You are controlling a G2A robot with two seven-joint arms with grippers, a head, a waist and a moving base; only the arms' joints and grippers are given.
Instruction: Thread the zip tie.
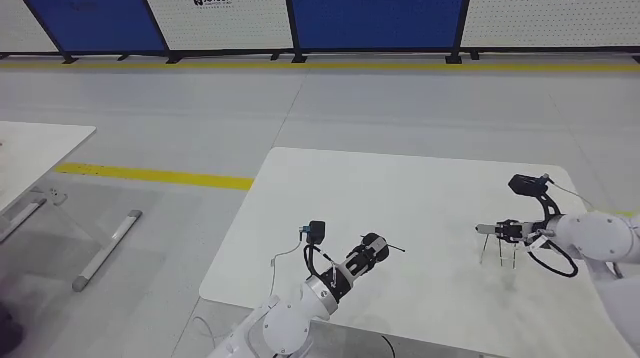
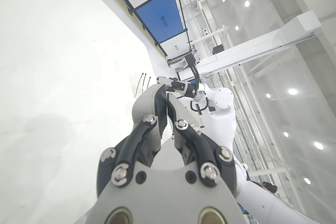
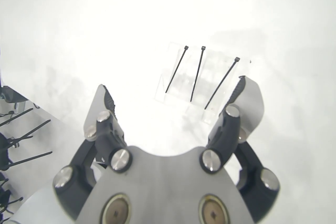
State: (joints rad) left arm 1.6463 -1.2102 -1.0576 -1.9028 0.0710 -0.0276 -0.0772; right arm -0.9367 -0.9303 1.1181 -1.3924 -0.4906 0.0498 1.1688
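Note:
Three black zip ties (image 3: 197, 74) lie side by side on a clear holder (image 3: 168, 100) near the table's right side, heads pointing away from my right gripper. That gripper (image 3: 173, 84) is open just above them, nothing between its fingers; from above it hovers (image 1: 488, 228) over the ties (image 1: 503, 250). My left gripper (image 2: 166, 100) is shut near the table's front edge, well apart from the holder. In the top view a thin black zip tie (image 1: 397, 249) sticks out of its tip (image 1: 378, 247). Far off, the left wrist view shows the ties (image 2: 143, 83) and the right gripper (image 2: 162, 80).
The white table (image 1: 400, 188) is bare between the two arms. Several more black ties (image 3: 29, 130) lie past the table edge beside my right arm. Another white table (image 1: 30, 153) stands to the left, with blue and white panels (image 1: 380, 3) behind.

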